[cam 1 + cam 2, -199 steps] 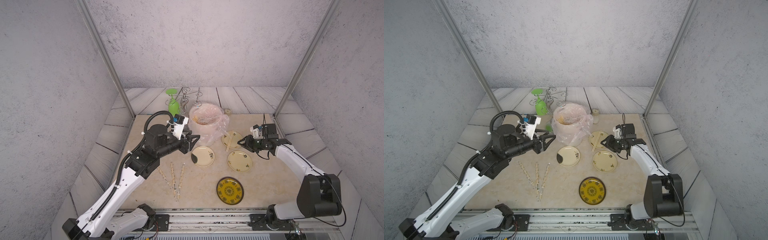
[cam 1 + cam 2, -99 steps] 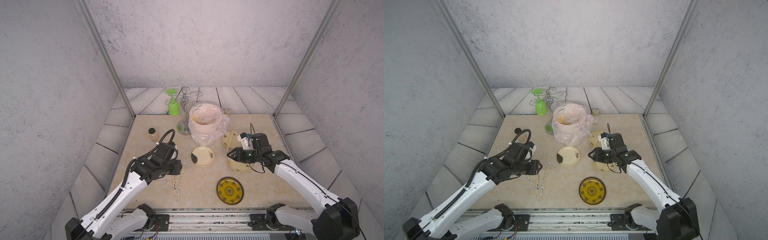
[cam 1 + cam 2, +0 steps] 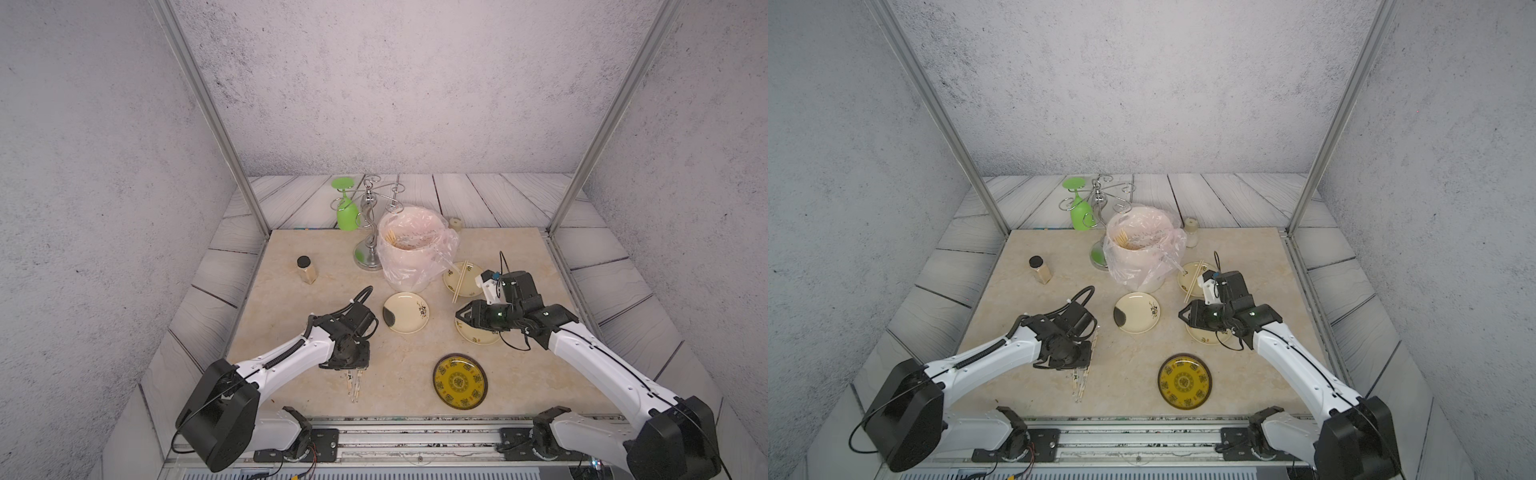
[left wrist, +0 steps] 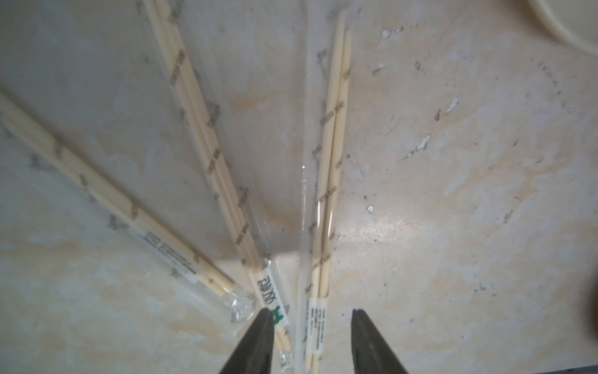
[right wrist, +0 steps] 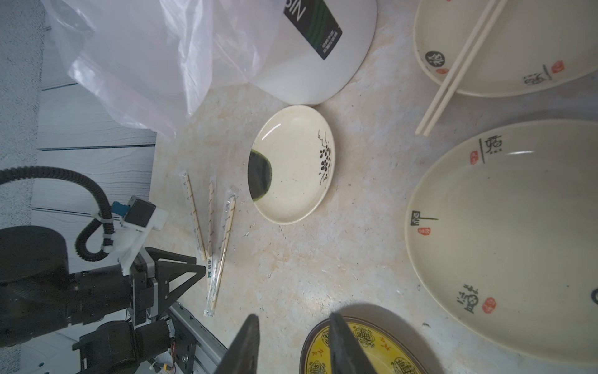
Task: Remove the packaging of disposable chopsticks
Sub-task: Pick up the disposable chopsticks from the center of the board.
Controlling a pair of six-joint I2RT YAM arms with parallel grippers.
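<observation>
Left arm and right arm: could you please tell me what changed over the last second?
The left gripper swung from beside the bagged bin down to the wrapped chopsticks, open jaws straddling one sleeve, nothing gripped. The right gripper drew back towards the yellow plate, open, empty. Everything else stayed put.

Walls: grey speckled panels (image 3: pixel 395 83)
Floor: pale grey wooden planks (image 3: pixel 478 199)
Table: beige marbled slab (image 3: pixel 407 374)
Frame: slanted silver metal posts (image 3: pixel 210 112)

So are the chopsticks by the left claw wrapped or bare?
Wrapped. The left wrist view shows three chopstick pairs inside clear printed sleeves on the table.
</observation>
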